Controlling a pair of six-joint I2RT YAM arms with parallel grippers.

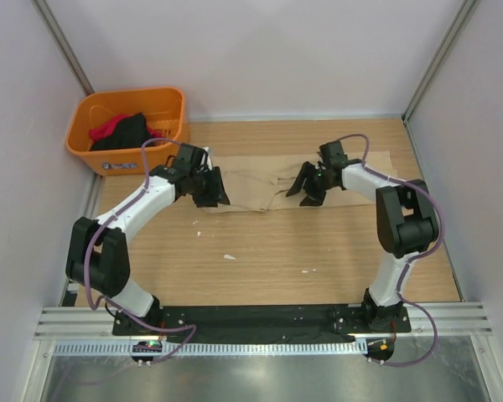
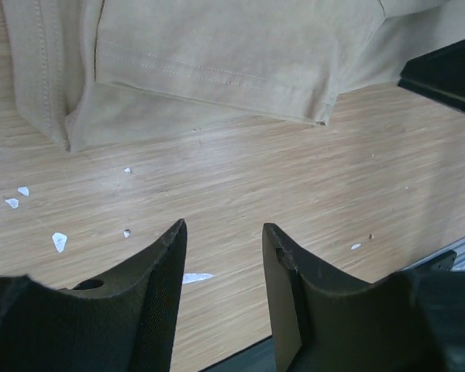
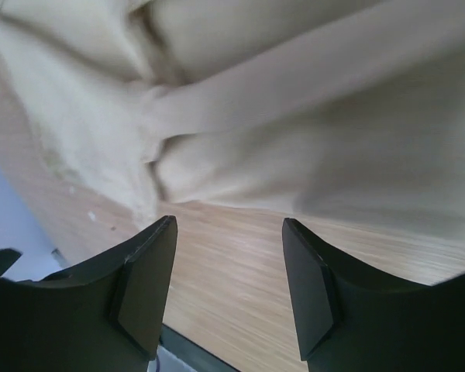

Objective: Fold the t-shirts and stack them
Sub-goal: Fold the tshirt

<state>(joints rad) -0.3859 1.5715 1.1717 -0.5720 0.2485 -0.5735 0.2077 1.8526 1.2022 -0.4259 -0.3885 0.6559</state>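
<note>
Probably the main danger now is a bad grasp. The left gripper (image 1: 210,191) and the right gripper (image 1: 310,189) both stand released, with jaws apart and nothing between them. In the left wrist view the fingers are over bare wood of the table (image 1: 260,251), among small white scraps (image 2: 59,242), so closing there would catch no cloth. If the fingers go to the doubled hem, they may pinch only one layer, and the fold would come out crooked. The wrinkled bunch near the right gripper could also be folded inside. The tan t-shirt (image 1: 260,180) lies as a flat band across the far middle of the table. Its near edge is just beyond the left fingertips and very close above the right ones, not touching either, as far as I can judge. A black shirt (image 1: 127,132) and a red shirt (image 1: 107,127) wait in the orange basket (image 1: 82,142), well apart at the far left.
</note>
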